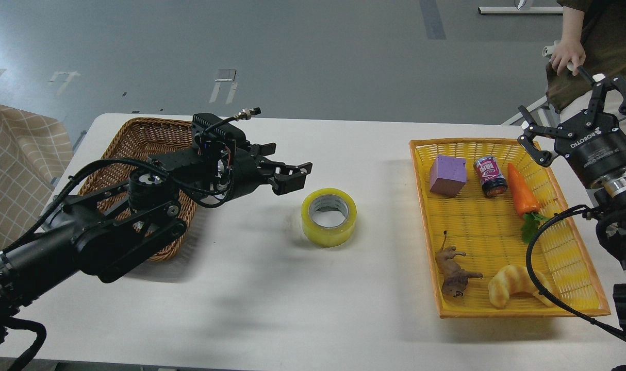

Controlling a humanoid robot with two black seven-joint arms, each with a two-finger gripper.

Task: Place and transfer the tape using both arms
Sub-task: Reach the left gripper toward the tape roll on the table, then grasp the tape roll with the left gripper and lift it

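The tape (329,216), a wide translucent yellow roll with a grey-white core, lies flat on the white table (292,309) near its middle. My left gripper (287,172) is open and empty, low over the table just left of the tape and a little behind it, fingers pointing right toward the roll. My right gripper (576,116) is open and empty, raised beyond the far right corner of the yellow basket (519,309), fingers spread and pointing up and away.
A brown wicker basket (137,136) stands at the back left, partly under my left arm. The yellow basket holds a purple block (448,175), a can (490,176), a toy carrot (521,196), an animal figure (453,272) and a croissant toy (519,291). A person (596,36) stands at the back right.
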